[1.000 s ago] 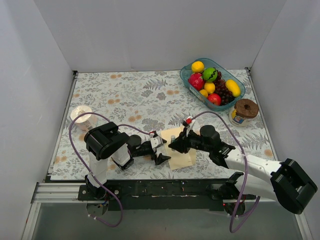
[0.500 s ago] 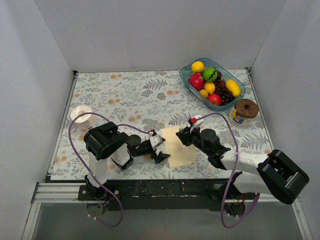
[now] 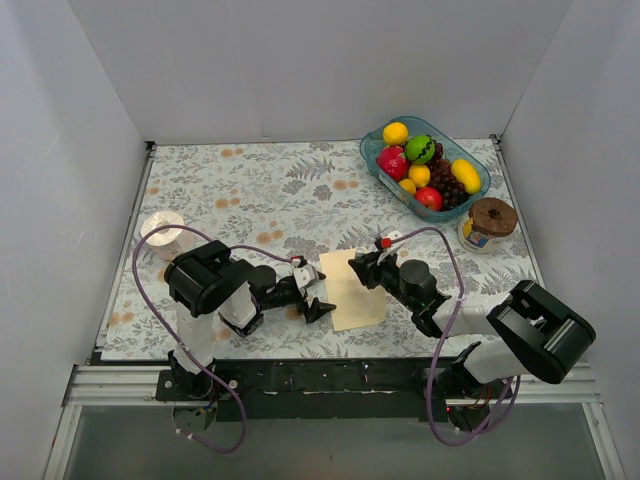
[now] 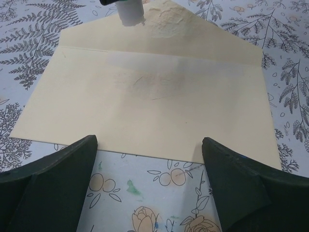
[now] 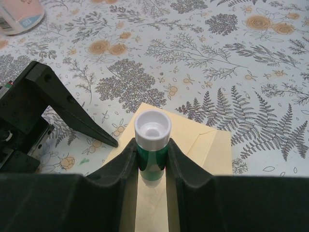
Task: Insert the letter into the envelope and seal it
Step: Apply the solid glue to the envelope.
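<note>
1. My right end effector (image 5: 151,155) is clenched on the glue stick (image 5: 152,137). The stick's white end rests on the flap (image 4: 193,36) near its point, just beside a rough, smeared patch (image 4: 166,21).
2. The envelope (image 3: 355,292) lies flat on the worktop (image 3: 250,190) with its flap open and pointing away from my left end effector (image 4: 149,145). That one is released, its jaws wide, its fingertips reaching just over the envelope's long bottom edge.
3. I see no letter anywhere. I judge it is inside the pocket, but I cannot confirm that.
4. The step in hand is gluing the flap. Thin paper slides and wrinkles under a dragged stick, so I should press the left fingertips onto the envelope's body first.
5. I should stroke lightly along the flap's two slanted edges, working outward from the point.
6. I must keep glue above the fold line, because any glue in the pocket mouth could stick to what is inside.
7. I should lift the stick straight off so the flap does not peel up with it.
</note>
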Robot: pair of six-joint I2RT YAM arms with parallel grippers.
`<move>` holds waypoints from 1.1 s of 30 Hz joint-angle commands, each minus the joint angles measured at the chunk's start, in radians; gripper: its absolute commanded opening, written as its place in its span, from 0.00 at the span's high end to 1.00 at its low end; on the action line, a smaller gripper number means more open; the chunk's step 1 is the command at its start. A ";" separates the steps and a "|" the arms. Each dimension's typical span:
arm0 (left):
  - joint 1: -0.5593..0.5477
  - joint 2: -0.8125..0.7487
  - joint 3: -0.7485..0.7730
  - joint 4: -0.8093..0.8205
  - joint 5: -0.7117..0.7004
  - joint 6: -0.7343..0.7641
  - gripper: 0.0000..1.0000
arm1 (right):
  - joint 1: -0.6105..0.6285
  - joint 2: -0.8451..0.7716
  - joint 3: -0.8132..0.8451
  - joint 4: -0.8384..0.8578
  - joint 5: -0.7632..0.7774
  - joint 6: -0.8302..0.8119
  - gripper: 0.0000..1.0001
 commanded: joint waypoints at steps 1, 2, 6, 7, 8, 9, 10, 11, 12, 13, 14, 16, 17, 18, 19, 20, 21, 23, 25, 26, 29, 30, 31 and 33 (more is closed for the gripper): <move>0.018 0.051 -0.013 0.080 0.027 0.014 0.13 | -0.008 0.037 -0.012 0.161 0.001 -0.028 0.99; 0.020 0.054 -0.009 0.063 0.032 0.016 0.12 | -0.006 0.048 -0.010 0.167 -0.003 -0.028 0.99; 0.029 0.065 0.004 0.051 0.053 -0.002 0.14 | -0.009 0.068 -0.006 0.181 -0.013 -0.035 0.99; 0.032 0.068 0.005 0.051 0.059 -0.009 0.14 | -0.008 0.072 -0.006 0.186 -0.013 -0.038 0.99; 0.036 0.069 0.007 0.052 0.069 -0.015 0.14 | -0.008 0.080 -0.007 0.190 -0.013 -0.040 0.99; 0.038 0.072 0.008 0.054 0.075 -0.022 0.14 | -0.008 0.083 -0.009 0.198 -0.011 -0.048 0.99; 0.041 0.074 0.008 0.057 0.078 -0.027 0.14 | -0.008 0.089 -0.013 0.213 -0.013 -0.052 0.99; 0.041 0.074 0.008 0.057 0.081 -0.029 0.14 | -0.008 0.100 -0.015 0.224 -0.013 -0.055 0.99; 0.041 0.074 0.008 0.055 0.081 -0.027 0.14 | -0.008 0.107 -0.016 0.233 -0.013 -0.060 0.99; 0.043 0.072 0.010 0.052 0.079 -0.026 0.14 | -0.008 0.115 -0.018 0.243 -0.017 -0.061 0.99; 0.043 0.074 0.010 0.046 0.081 -0.027 0.14 | -0.008 0.132 -0.018 0.261 -0.020 -0.063 0.99; 0.043 0.075 0.016 0.038 0.083 -0.024 0.14 | -0.008 0.149 -0.020 0.282 -0.013 -0.055 0.99; 0.043 0.075 0.018 0.031 0.083 -0.024 0.14 | -0.008 0.167 -0.027 0.313 -0.008 -0.052 0.99; 0.044 0.077 0.019 0.029 0.086 -0.026 0.14 | -0.008 0.179 -0.032 0.336 0.000 -0.048 0.99; 0.043 0.077 0.021 0.028 0.086 -0.024 0.14 | -0.008 0.193 -0.036 0.360 0.016 -0.046 0.99; 0.044 0.078 0.021 0.029 0.087 -0.024 0.14 | -0.008 0.221 -0.042 0.384 0.023 -0.046 0.99; 0.044 0.078 0.021 0.029 0.089 -0.026 0.14 | -0.008 0.233 -0.052 0.434 0.030 -0.046 0.99; 0.046 0.081 0.022 0.029 0.090 -0.027 0.14 | -0.009 0.267 -0.056 0.477 0.040 -0.051 0.99; 0.050 0.083 0.022 0.031 0.095 -0.032 0.14 | -0.008 0.285 -0.058 0.523 0.040 -0.051 0.99; 0.050 0.085 0.024 0.031 0.098 -0.035 0.14 | -0.008 0.298 -0.058 0.532 0.040 -0.049 0.99; 0.052 0.089 0.024 0.032 0.099 -0.035 0.15 | -0.008 0.319 -0.058 0.568 0.044 -0.046 0.99; 0.053 0.089 0.024 0.032 0.099 -0.035 0.15 | -0.008 0.321 -0.056 0.575 0.044 -0.046 0.99; 0.055 0.089 0.024 0.035 0.101 -0.036 0.14 | -0.008 0.324 -0.059 0.588 0.043 -0.045 0.99; 0.053 0.091 0.024 0.037 0.102 -0.038 0.15 | -0.008 0.315 -0.062 0.597 0.041 -0.046 0.99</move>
